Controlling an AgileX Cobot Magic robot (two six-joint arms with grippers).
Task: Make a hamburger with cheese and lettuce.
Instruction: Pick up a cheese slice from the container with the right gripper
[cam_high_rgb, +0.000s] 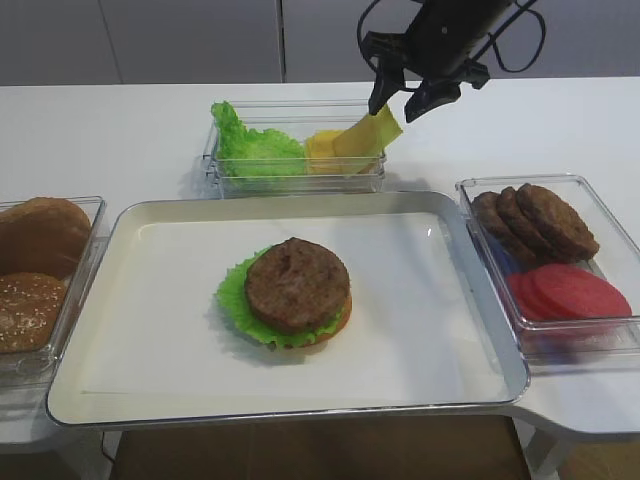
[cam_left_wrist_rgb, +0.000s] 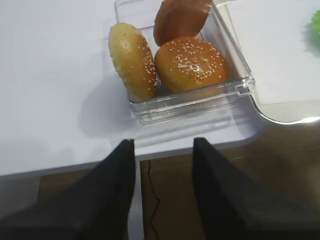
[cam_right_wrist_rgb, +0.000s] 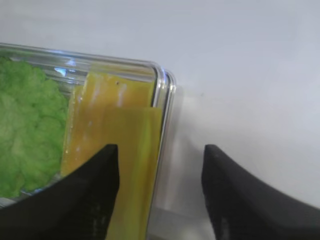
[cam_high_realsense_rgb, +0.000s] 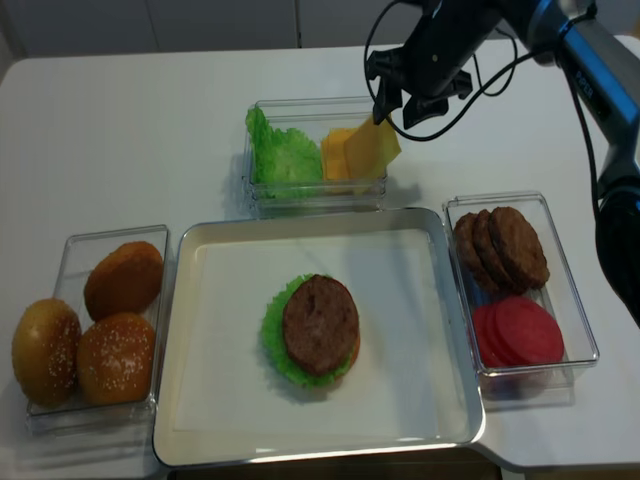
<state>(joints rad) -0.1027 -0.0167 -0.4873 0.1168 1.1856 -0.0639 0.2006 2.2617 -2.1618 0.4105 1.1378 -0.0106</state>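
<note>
The right gripper (cam_high_rgb: 408, 98), jaws spread, is at the edge of a cheese (cam_high_rgb: 372, 134) slice leaning on the rim of the container (cam_high_rgb: 296, 180) at the table's far edge, while the hamburger (cam_high_rgb: 291, 292) sits mid-tray (cam_high_rgb: 470, 330).

room around the tray

the hamburger (cam_high_rgb: 297, 292) sits mid-tray (cam_high_rgb: 150, 380) with bare tray floor on every side — open from above. clear bins hem three sides: buns (cam_high_realsense_rgb: 115, 330) left, patties (cam_high_realsense_rgb: 500, 248) right, lettuce (cam_high_rgb: 255, 150) and cheese (cam_high_rgb: 362, 140) behind.

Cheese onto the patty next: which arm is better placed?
Right. Its gripper already hangs over the cheese, one finger touching a leaning slice. The left gripper sits off by the buns.
</note>
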